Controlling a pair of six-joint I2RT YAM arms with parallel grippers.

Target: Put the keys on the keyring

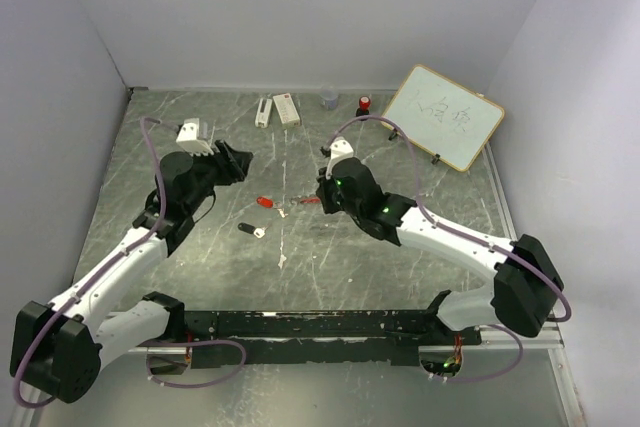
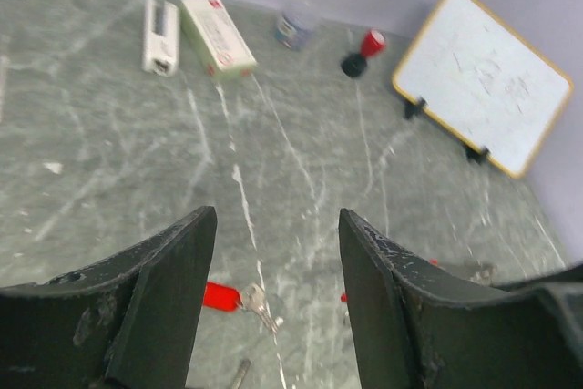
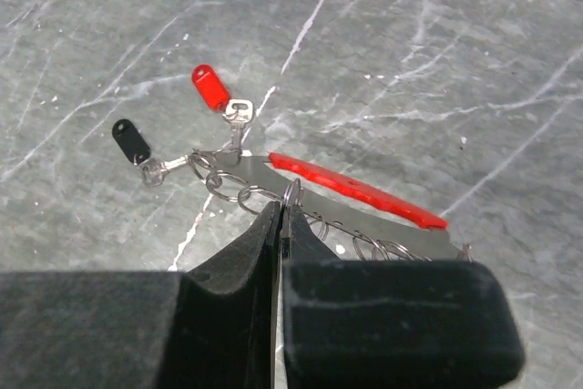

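Near the middle of the table (image 1: pixel 400 277), the right fingers (image 3: pixel 244 254) are pinched fully together on one thin loop of the keyring (image 3: pixel 339 196), which is held up off the table with its red fob (image 3: pixel 364 190) along the grey curved piece. Both keys lie on the table below the keyring's far end. The red-tagged key (image 3: pixel 223 99) is nearest, and the black-tagged key (image 3: pixel 146 152) is a little further toward the left arm. The left fingers (image 2: pixel 173 289) stand well apart with nothing between them, hanging above the red-tagged key.

The hold on the loop is only a sliver of wire, so any pull or twist could let it slip out or spin in the pinch. The keys are small and flat on a smooth surface, so closing fingers may push one aside instead of lifting it. The two arms also work close together and could knock each other.

I cannot tell whether the small loops at the keyring's end are linked to the black-tagged key or merely pass in front of it. The opening in the ring is not visible. From above, the right arm covers most of the keyring. The left wrist view is blurred, and its fingers cut off the table on both sides.
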